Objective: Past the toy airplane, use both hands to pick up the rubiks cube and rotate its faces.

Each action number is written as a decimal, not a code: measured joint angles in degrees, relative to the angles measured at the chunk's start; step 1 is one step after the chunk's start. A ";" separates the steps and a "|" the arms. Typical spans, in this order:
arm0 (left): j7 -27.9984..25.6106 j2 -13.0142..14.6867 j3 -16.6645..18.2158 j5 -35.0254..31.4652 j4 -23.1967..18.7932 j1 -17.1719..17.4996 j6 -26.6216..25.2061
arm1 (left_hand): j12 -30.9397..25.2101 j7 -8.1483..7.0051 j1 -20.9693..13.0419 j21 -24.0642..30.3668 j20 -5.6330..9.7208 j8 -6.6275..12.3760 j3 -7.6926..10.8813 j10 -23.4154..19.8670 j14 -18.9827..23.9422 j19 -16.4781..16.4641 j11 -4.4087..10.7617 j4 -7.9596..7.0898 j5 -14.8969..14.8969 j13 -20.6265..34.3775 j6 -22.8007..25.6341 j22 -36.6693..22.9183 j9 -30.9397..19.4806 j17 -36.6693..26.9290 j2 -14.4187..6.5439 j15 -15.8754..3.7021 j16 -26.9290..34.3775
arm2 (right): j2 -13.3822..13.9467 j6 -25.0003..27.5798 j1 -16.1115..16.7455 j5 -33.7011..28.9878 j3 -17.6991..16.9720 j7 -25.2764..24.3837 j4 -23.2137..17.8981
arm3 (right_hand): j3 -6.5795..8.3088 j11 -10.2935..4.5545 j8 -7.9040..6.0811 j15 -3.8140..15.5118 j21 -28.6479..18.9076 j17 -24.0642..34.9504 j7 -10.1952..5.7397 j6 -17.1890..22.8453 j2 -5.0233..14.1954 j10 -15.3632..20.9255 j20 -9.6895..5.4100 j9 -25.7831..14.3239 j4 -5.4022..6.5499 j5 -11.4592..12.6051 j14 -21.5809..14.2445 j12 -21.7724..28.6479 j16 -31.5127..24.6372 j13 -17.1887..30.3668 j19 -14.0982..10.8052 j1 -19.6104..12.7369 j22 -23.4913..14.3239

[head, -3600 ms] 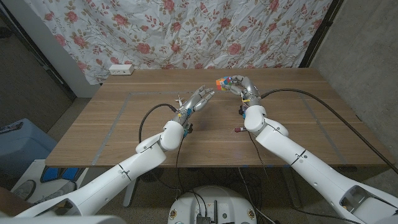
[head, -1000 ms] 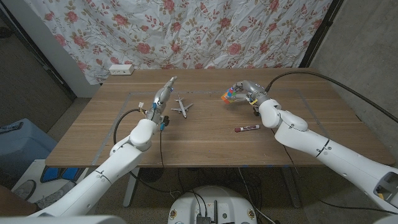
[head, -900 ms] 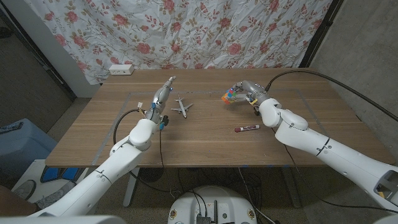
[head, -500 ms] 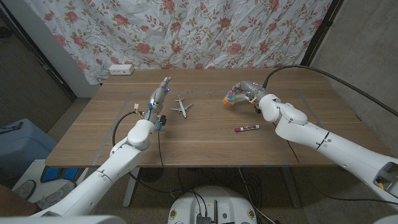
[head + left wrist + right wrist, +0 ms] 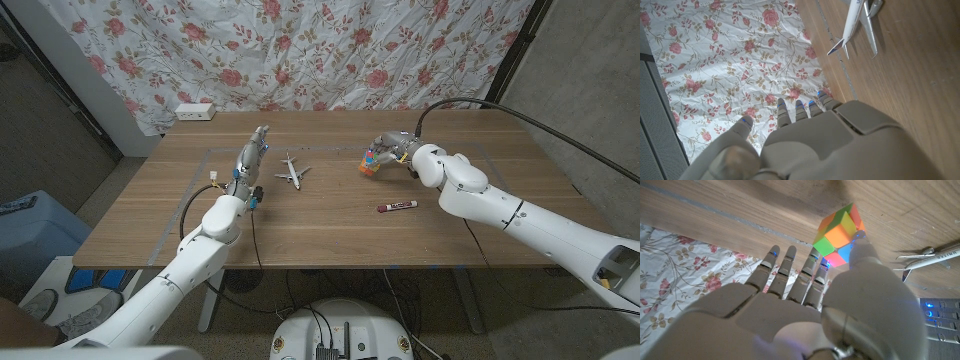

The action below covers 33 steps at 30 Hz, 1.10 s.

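Cube at our right hand, left hand far off

Our right hand [image 5: 388, 148] pinches the rubiks cube [image 5: 369, 160] low over the worktop; our left hand [image 5: 252, 150], fingers straight and empty, waits beyond the toy airplane [image 5: 290, 170]

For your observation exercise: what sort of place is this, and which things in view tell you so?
Probably a makeshift robot test room, not a home: a flowered sheet hung as a backdrop, bare concrete wall, and a wooden table holding only small props like a toy airplane.
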<state>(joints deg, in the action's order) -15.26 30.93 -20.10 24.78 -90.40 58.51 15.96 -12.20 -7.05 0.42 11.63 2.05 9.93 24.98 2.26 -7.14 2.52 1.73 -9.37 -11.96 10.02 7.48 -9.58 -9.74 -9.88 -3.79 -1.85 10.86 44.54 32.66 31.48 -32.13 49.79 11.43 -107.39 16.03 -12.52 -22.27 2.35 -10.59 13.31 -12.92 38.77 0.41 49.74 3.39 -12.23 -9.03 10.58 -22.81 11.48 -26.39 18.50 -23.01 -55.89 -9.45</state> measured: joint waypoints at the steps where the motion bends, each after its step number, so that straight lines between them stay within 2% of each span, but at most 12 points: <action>1: 0.05 0.00 0.00 0.22 0.00 0.00 0.20 | 0.00 0.00 0.00 0.00 0.00 0.00 0.00 0.00 0.16 0.00 0.00 0.00 0.00 0.00 0.00 0.00 0.00 0.00 0.00 -0.16 0.00 | -0.10 0.00 -0.30 0.00 0.24 0.00 0.10 | 0.00 0.15 0.01 0.00 0.00 0.00 0.00 0.00 0.00 -0.26 0.02 -0.01 0.00 0.00 0.00 -0.01 0.00 0.00 0.01 0.00 0.00; 2: 0.06 0.00 0.00 0.37 0.00 0.00 0.34 | 0.00 0.12 0.00 0.00 0.00 0.00 0.00 0.00 0.19 0.00 0.00 0.00 0.00 0.00 0.12 0.00 0.00 0.00 0.00 -0.19 0.00 | -0.20 0.00 -0.55 0.00 0.47 0.00 0.20 | 0.00 0.14 0.02 0.00 0.00 0.00 0.00 0.00 0.00 -0.25 0.22 -0.01 0.00 0.00 0.00 -0.01 0.00 0.00 0.22 0.00 0.00; 3: 0.08 -0.55 0.20 0.55 1.27 0.00 0.48 | 0.00 0.21 0.00 0.00 0.00 0.00 0.00 0.00 0.19 0.00 0.00 0.00 0.00 0.00 0.21 0.00 0.00 0.00 0.00 -0.19 0.00 | -0.30 0.27 -0.83 -2.71 0.70 3.98 0.29 | 0.00 0.14 0.07 0.00 0.00 0.05 0.00 0.00 0.00 -0.25 0.32 -0.01 0.00 0.00 0.00 -0.01 0.00 0.00 0.32 0.00 0.00; 11: 0.29 -0.55 0.20 1.64 1.27 0.00 1.40 | 0.00 0.62 0.00 0.00 -0.31 0.00 0.00 -0.62 0.42 -0.31 0.00 0.00 0.00 -0.01 0.20 0.00 0.00 0.00 0.00 0.04 0.00 | -1.07 0.27 -2.65 -2.71 2.23 3.98 0.95 | 0.00 0.14 0.21 0.31 0.00 0.16 0.14 -0.14 -0.01 -0.86 0.31 0.00 0.00 -0.17 0.30 -0.02 0.28 -0.03 0.31 0.01 0.00; 12: 0.34 -1.21 0.27 1.86 2.36 0.04 1.58 | 0.00 0.62 0.00 0.00 -0.31 0.00 0.00 -0.62 0.50 -0.31 0.00 0.00 0.00 -0.01 0.20 0.00 0.01 0.00 0.00 0.12 0.00 | -1.25 0.47 -2.98 -5.98 2.49 8.54 1.07 | 0.00 0.14 0.21 0.31 0.00 0.16 0.14 -0.14 -0.01 -0.85 0.31 0.00 0.00 -0.17 0.30 -0.02 0.33 -0.03 0.31 0.01 0.00; 15: 0.44 -1.36 0.27 2.29 2.59 0.05 1.88 | 0.00 0.62 0.00 0.00 -0.31 0.00 0.00 -0.62 0.74 -0.31 0.00 0.00 0.00 -0.01 0.20 0.00 0.01 0.00 0.00 -0.12 0.00 | -1.54 0.48 -3.49 -6.64 2.92 9.38 1.29 | 0.00 0.14 0.21 0.31 0.00 0.05 0.23 -0.23 -0.01 -0.85 0.45 0.00 0.00 -0.17 0.30 -0.02 0.33 -0.03 0.45 0.01 0.00; 16: 0.47 -1.74 0.27 2.48 3.20 0.05 2.00 | 0.00 0.62 0.00 0.00 -0.30 0.00 0.00 -0.62 0.81 -0.31 0.00 0.00 0.00 -0.01 0.20 -0.01 0.01 0.00 0.00 -0.19 0.00 | -1.67 0.65 -3.67 -8.02 3.08 11.34 1.36 | 0.00 0.16 0.20 0.30 -0.01 0.01 0.23 -0.23 -0.01 -1.26 0.62 0.00 0.00 -0.17 0.32 -0.02 0.54 -0.03 0.62 0.01 0.00; 25: 0.61 -2.26 0.27 3.37 3.98 0.05 2.35 | 0.00 1.13 0.00 0.00 -0.08 0.26 0.00 -1.03 0.81 -0.53 -0.41 0.00 0.00 -0.01 0.31 -0.01 0.01 0.00 0.00 -0.19 0.00 | -2.83 0.89 -5.13 -10.97 4.28 15.30 2.37 | 0.00 0.05 -0.03 0.21 -0.01 0.07 0.34 -0.75 -0.02 -1.57 0.20 0.03 0.00 -0.18 0.82 -0.02 0.76 -0.04 1.04 0.01 0.00; 28: 0.62 -2.38 0.22 3.56 4.12 0.03 2.37 | 0.34 1.13 0.00 0.00 -0.29 0.26 0.00 -1.03 1.03 -0.73 -0.41 0.00 0.00 -0.01 0.31 -0.01 0.01 -0.01 0.00 0.02 0.00 | -3.29 0.93 -5.48 -12.05 4.66 16.52 2.78 | 0.00 0.45 -0.02 0.09 -0.01 0.09 0.23 -1.45 -0.02 -2.64 0.20 0.03 0.00 -0.18 1.14 -0.02 1.17 0.00 1.04 0.02 0.00; 33: 0.63 -2.58 0.11 3.74 4.33 0.01 2.49 | 0.34 1.13 0.00 0.00 -0.26 0.26 0.00 -1.03 1.25 -0.77 -0.41 0.00 0.00 -0.01 0.31 -0.01 0.01 -0.01 0.00 -0.21 0.00 | -3.98 1.25 -5.89 -13.64 5.11 18.39 3.38 | 0.17 0.34 0.21 0.00 -0.01 0.16 0.40 -1.62 -0.02 -3.73 0.40 -0.13 -0.17 -0.18 2.05 -0.27 1.40 0.06 1.65 0.01 0.00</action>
<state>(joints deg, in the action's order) -14.62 28.34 -19.98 28.52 -86.07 58.52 18.45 -11.86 -5.92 0.42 11.63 1.79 10.19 24.98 1.23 -5.89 1.75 1.32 -9.38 -11.96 10.00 7.78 -9.59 -9.73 -9.89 -3.79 -2.06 10.86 40.56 33.91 25.59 -45.78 54.90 29.82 -104.01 16.21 -12.19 -22.06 2.35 -10.60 13.46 -12.53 37.15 0.39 46.01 3.79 -12.36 -9.20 10.40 -20.76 11.21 -24.99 18.56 -21.35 -55.88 -9.45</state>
